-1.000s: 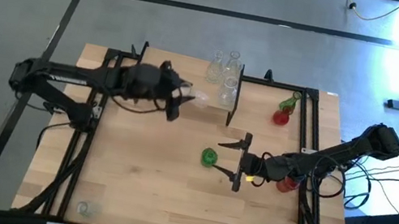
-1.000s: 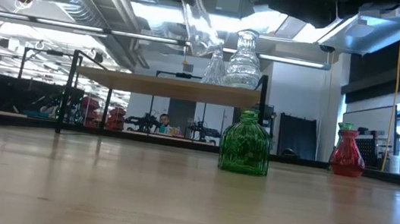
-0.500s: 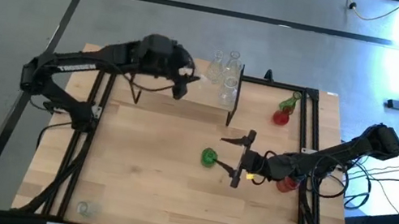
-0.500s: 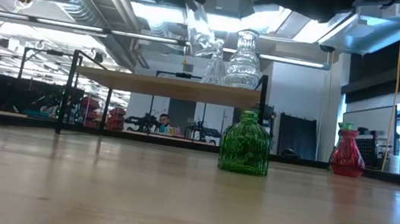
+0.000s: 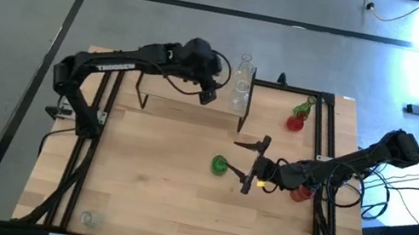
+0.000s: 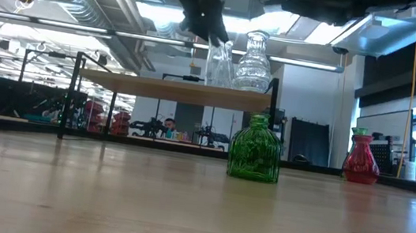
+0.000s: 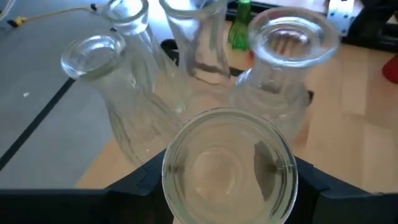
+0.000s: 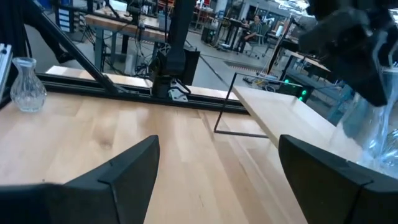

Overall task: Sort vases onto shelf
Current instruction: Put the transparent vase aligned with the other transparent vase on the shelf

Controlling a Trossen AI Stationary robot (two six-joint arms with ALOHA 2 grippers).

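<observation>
We find the left tool [image 5: 208, 85] clamped on a clear vase [image 7: 229, 163] over the shelf [image 5: 168, 106]; lowering risks toppling neighbouring vases [image 7: 283, 81]. Right tool [image 5: 251, 166] stands apart.

Apart from the white brand lettering on the dark left robot arm, no lettering, label, brand mark, number or sign can be read in any view: the light-wood tabletop, the raised light-wood shelf, the clear, green and red glass vases and the dark right robot arm carry no legible marks, and the workshop behind the table shows nothing that can be made out as writing.
</observation>
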